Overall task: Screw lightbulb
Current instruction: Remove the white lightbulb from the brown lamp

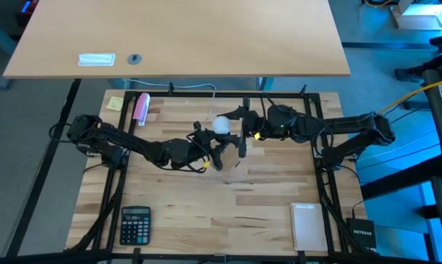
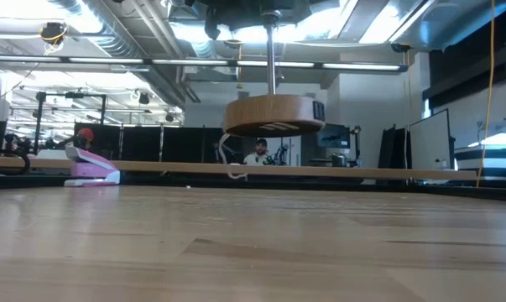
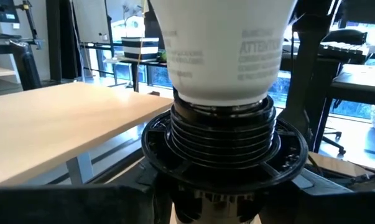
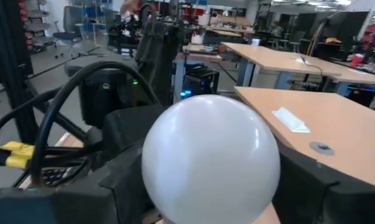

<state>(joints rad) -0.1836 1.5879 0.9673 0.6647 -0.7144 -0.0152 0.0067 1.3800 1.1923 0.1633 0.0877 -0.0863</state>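
The white frosted lightbulb (image 1: 221, 125) stands upright with its threaded base (image 3: 221, 134) in the black socket (image 3: 224, 158) of a small lamp stand. The stand's round wooden disc (image 2: 270, 115) hangs on a thin stem (image 2: 272, 54), clear of the table. My left gripper (image 1: 215, 147) is at the stand just below the socket. My right gripper (image 1: 234, 123) is closing on the bulb's globe (image 4: 211, 158) from the table's right side. My left gripper holds the lamp stand below the black socket (image 3: 224, 186); its own dark fingers (image 3: 81, 202) hide the place of contact. The stand is upright and lifted, its wooden disc hanging clear of the table. My right gripper is closing on the bulb's round globe (image 4: 156, 168) with its two fingers (image 4: 112, 180), coming level from the table's right side. The bulb stands upright, with its screw base in the socket.
A calculator (image 1: 135, 224) lies near the front left and a white notepad (image 1: 306, 226) near the front right. A pink object (image 1: 141, 108) and a yellow sticky note (image 1: 115, 103) lie at the far left. A second table (image 1: 177, 37) stands behind.
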